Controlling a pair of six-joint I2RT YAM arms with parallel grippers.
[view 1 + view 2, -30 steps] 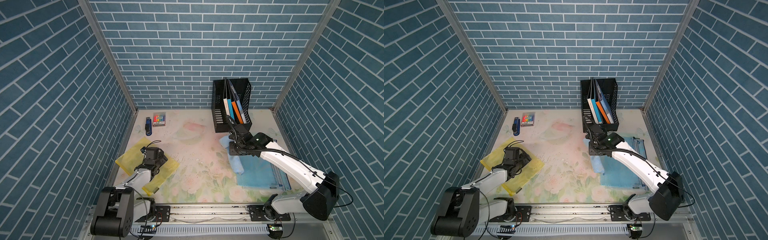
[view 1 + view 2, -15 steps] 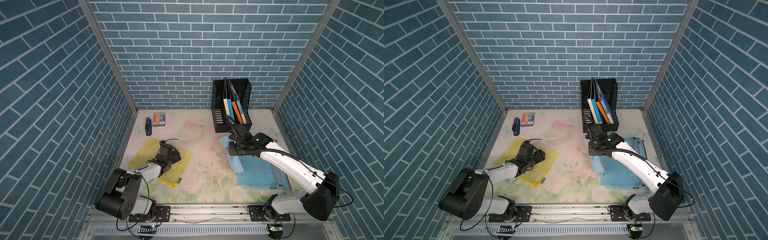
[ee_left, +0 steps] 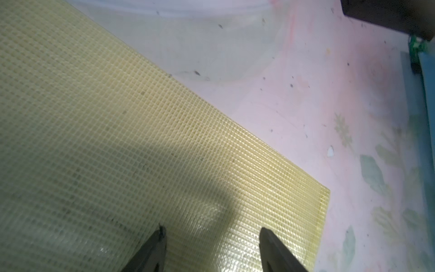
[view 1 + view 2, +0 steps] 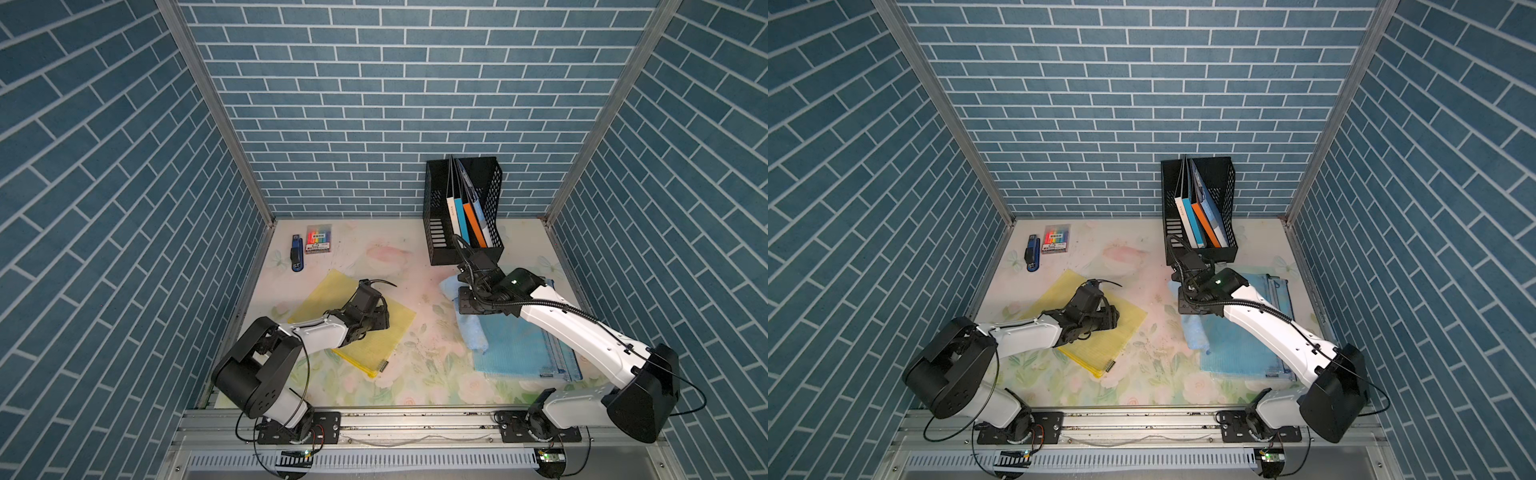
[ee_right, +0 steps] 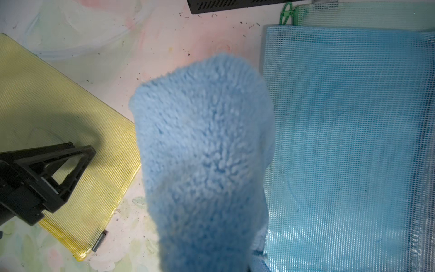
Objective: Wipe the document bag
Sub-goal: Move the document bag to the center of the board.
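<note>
Right wrist view is filled in the middle by the blue cloth (image 5: 204, 153). It hangs from my right claw (image 4: 469, 301) and hides the fingers, which are closed tight on it. The cloth trails along the edge of the blue document bag (image 5: 348, 141) that faces the middle of the bench (image 4: 415, 365), partly on the mesh and partly on the bench surface.

In both top views the blue document bag lies flat on my right side, just in front of the black file rack (image 4: 463, 212). The edge of a green bag (image 5: 353, 16) shows from under its far end.

My left claw (image 3: 211, 232) is low over the yellow document bag (image 3: 117, 129), near the corner closest to the bench's middle. Its jaws are spread apart and grip nothing; only yellow mesh shows between them. I cannot tell whether the tips touch the mesh.

The yellow bag lies flat on my left side, skewed to the bench edges and well apart from the blue one. A stapler (image 4: 296, 257) and a pack of colour pens (image 4: 318, 240) lie side by side in the far left corner.
</note>
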